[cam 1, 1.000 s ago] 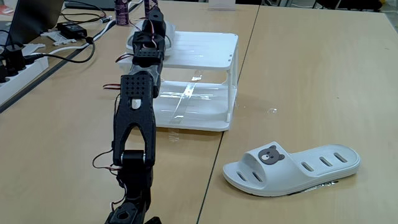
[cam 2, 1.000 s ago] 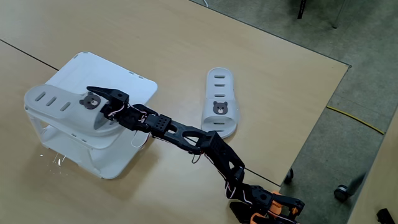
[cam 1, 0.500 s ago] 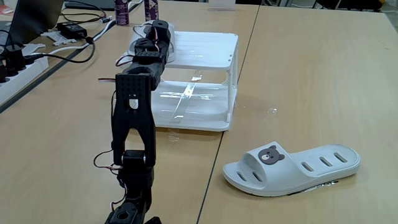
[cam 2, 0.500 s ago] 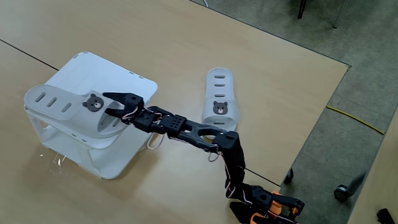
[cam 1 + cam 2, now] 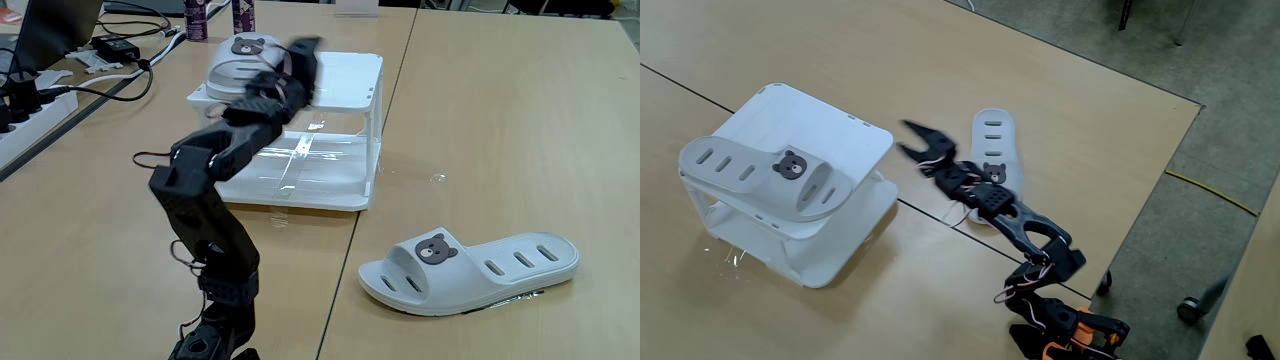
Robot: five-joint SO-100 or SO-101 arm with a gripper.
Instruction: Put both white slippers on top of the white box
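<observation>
Both fixed views show the pincer point(image 5: 912, 139) part open and holding nothing, motion-blurred, raised above the table point(image 5: 1060, 90) between the white box point(image 5: 845, 130) and the slipper on the table point(image 5: 991, 165). Seen from the high angle, it points toward the box's near edge, clear of it. One slipper on the box point(image 5: 765, 176) lies across the top's left side, bear badge up, well apart from the pincer. From the low angle, the pincer point(image 5: 300, 55) hovers over the box top point(image 5: 345, 80), beside that slipper point(image 5: 240, 55). That other slipper point(image 5: 470, 270) lies on the wood at lower right.
</observation>
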